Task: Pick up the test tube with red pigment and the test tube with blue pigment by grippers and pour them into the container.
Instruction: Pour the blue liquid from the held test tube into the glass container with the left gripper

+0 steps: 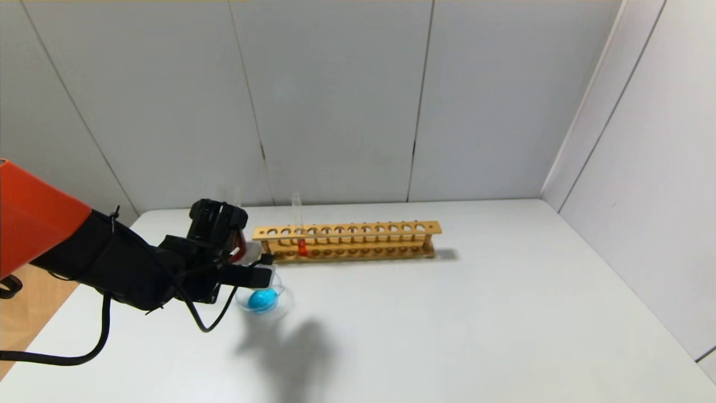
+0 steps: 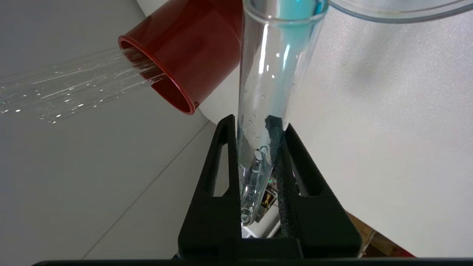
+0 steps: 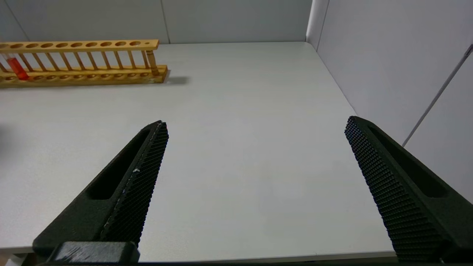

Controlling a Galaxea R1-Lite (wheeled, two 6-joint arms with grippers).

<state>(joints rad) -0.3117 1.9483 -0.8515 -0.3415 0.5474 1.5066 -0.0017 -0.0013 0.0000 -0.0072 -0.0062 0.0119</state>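
Left wrist view shows the left tool (image 2: 258, 162) clamped on the blue tube (image 2: 273, 85), its two black fingers (image 2: 221, 177) pressed against the glass near the rounded end; the tube is tipped mouth-down toward the glass dish (image 2: 391, 9), teal colour showing at the mouth and droplets clinging inside the wall; a dark red cup (image 2: 184, 55) stands just beside the tube, with a few plain clear tubes sticking out of it.

From the head camera the left tool (image 1: 254, 267) hangs over the near-left part of the bench (image 1: 475, 324), right above the dish (image 1: 279, 305); a pool of blue liquid (image 1: 263, 300) lies in the dish, and the tube itself is mostly hidden by the tool; the cup (image 1: 241, 246) peeks out behind the arm.

Just behind the dish stands a wooden rack (image 1: 347, 240) — long, with a row of round holes; the red tube (image 1: 299, 226) stands upright in one of its left-hand holes, orange-red liquid at its bottom.

Right wrist view shows the right tool (image 3: 255, 129) wide open and holding nothing — both ribbed fingers (image 3: 142, 177) spread over bare bench (image 3: 240, 111), well apart from the rack (image 3: 81, 62), where the red tube (image 3: 16, 68) shows at the edge of that view.
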